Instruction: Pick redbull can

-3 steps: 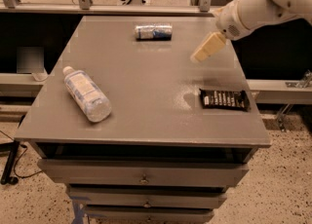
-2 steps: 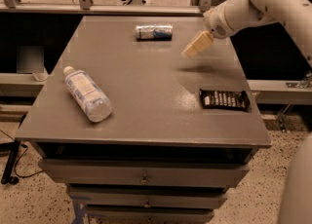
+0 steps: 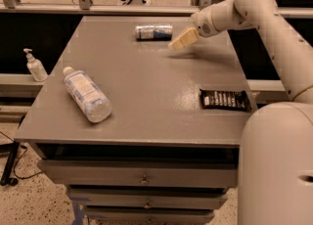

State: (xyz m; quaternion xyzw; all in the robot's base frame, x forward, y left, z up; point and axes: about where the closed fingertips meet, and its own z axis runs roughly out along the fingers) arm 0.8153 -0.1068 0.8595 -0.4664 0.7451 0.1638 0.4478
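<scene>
Silver-blue redbull can (image 3: 153, 32) lies just beside the empty claw (image 3: 182, 39); its opening cannot be told

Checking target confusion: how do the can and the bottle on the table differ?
The can is shorter than the bottle. The can is silver and blue metal; the bottle is clear plastic with a white cap. The can lies near the far edge, close beside the gripper; the bottle lies toward the front edge, far from it. Both lie on their sides.
</scene>
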